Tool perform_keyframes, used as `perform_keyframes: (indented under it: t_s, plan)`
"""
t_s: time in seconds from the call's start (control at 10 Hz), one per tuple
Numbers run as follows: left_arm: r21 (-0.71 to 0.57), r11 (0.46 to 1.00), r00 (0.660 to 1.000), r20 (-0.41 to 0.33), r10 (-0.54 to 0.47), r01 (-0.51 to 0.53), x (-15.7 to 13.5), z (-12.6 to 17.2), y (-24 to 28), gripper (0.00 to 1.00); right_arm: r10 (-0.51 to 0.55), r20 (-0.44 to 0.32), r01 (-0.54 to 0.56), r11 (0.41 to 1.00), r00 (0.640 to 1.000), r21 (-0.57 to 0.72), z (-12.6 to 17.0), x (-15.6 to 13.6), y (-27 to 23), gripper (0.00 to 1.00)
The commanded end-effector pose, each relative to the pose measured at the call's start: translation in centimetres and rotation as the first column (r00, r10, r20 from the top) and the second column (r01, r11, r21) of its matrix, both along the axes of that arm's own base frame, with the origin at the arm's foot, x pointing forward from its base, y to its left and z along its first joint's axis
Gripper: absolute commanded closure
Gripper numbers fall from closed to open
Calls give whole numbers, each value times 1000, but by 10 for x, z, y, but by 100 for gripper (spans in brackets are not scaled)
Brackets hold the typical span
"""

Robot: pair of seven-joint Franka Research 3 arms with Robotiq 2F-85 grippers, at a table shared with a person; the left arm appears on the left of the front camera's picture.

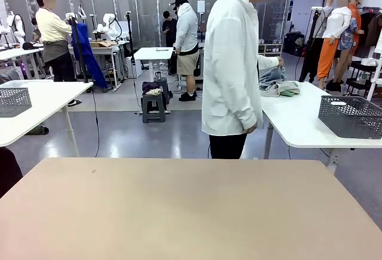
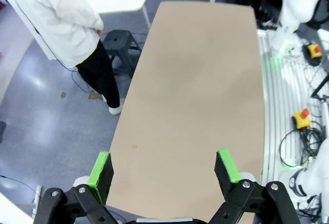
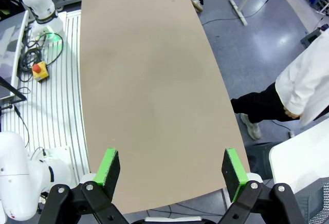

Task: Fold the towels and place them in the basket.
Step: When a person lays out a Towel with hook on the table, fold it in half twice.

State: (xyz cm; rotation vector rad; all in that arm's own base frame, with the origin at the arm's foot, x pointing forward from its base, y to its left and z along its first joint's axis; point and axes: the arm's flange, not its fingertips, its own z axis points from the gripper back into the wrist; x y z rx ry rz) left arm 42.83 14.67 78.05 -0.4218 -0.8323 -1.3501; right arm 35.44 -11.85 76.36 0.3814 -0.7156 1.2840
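The towels point(image 1: 276, 83) lie in a loose pile on a white side table point(image 1: 298, 123) beyond the far right of my table, pale blue-grey with a bit of mint green point(image 1: 290, 92) showing. A person in a white shirt point(image 1: 230, 63) stands there with a hand on the pile. The dark grey basket point(image 1: 351, 117) sits on the same side table, farther right. My left gripper point(image 2: 163, 175) is open above the bare tan tabletop point(image 2: 195, 90), holding nothing. My right gripper point(image 3: 171, 170) is open too, over the same tabletop point(image 3: 149, 80).
A paler grey mesh basket point(image 1: 13, 101) stands on another white table at the far left. A black stool point(image 1: 153, 106) sits on the floor behind. Emergency-stop boxes and cables point(image 3: 40, 71) lie on the slatted base beside the robot.
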Motion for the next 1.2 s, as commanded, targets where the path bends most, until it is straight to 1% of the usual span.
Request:
perform_keyframes:
  t_s: [0.0, 0.1, 0.3, 0.6, 1.1]
  plan:
    - [76, 997, 999, 38, 26, -29, -5, 15, -11, 0, 6, 2, -6, 1000, 1000, 7, 1, -1, 1, 0]
    - [94, 995, 998, 49, 27, -32, -6, 20, -15, 0, 6, 2, -6, 1000, 1000, 7, 1, -1, 1, 0]
    - [98, 995, 999, 46, 10, -14, -9, 24, -21, 0, 6, 2, -6, 1000, 1000, 7, 1, -1, 1, 0]
    - [96, 994, 999, 22, -44, 42, -11, 26, -24, 0, 6, 2, -6, 1000, 1000, 7, 1, -1, 1, 0]
    - [144, 986, 996, -4, -88, 87, -13, 24, -23, 0, 6, 2, -6, 1000, 1000, 7, 1, -1, 1, 0]
